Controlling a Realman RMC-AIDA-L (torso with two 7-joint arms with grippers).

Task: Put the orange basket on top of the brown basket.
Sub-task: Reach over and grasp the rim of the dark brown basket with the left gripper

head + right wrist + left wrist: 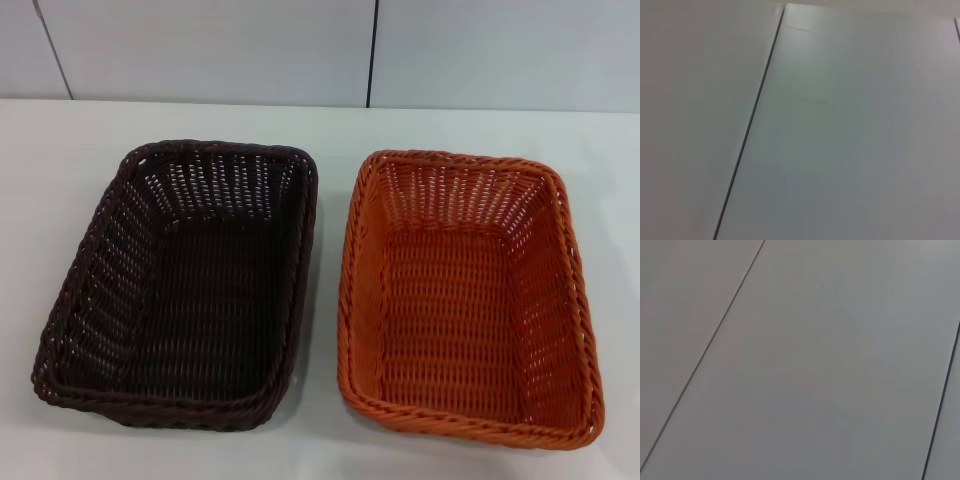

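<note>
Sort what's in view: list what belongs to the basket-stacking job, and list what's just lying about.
Belongs to the job:
- bright orange woven rectangular tray basket, empty, on the robot's right
- very dark brown woven rectangular tray basket, empty, beside it on the left, not touching

Just there:
- white table
- pale panelled wall

Neither gripper is in view.

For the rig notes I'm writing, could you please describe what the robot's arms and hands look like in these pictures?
That can't be described from these pictures: no arm or hand is in view. The head view shows only the brown basket and the orange basket side by side, apart, on the white table. Both wrist views show only pale panels with dark seams, with no fingers, cables or markings.
</note>
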